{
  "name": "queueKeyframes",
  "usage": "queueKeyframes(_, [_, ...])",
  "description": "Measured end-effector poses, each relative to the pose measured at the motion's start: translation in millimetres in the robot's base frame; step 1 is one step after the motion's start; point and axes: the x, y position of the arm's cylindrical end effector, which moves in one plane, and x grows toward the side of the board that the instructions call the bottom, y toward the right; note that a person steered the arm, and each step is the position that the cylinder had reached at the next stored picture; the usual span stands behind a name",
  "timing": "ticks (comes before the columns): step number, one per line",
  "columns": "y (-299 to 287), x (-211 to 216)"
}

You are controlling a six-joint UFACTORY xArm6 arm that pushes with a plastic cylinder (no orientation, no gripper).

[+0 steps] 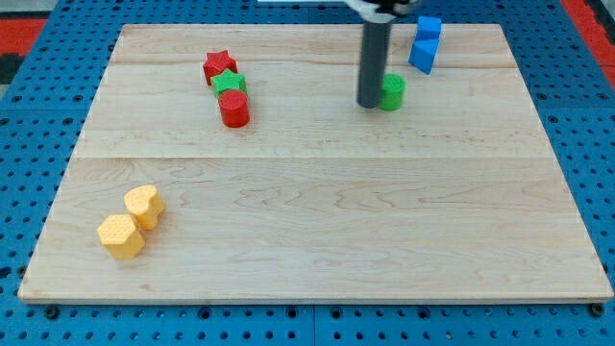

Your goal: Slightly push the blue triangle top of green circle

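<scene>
Our rod carries no claw; our tip [370, 104] touches the green circle [391, 92] on its left, upper right of the frame. The blue triangle [421, 56] sits just up-right of it, below the blue cube [429, 27]. We judge it best to circle round to the triangle's right side and nudge gently leftward, sparing the circle.

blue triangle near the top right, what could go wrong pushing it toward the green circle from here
My tip sits right against the green circle, on its left in the view, so a careless move could knock the circle away first. The blue triangle touches or nearly touches a blue cube just above it, so the cube may get dragged along. Both blue blocks lie near the board's top edge and could slide off.
</scene>
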Motion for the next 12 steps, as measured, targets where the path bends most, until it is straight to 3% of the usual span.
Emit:
queueKeyframes(4, [90.8, 13.3])
queueKeyframes(5, [127.3, -24.1])
queueKeyframes(6, [131.3, -80.8])
queueKeyframes(7, [121.8, -107.3])
queueKeyframes(12, [76.7, -75.0])
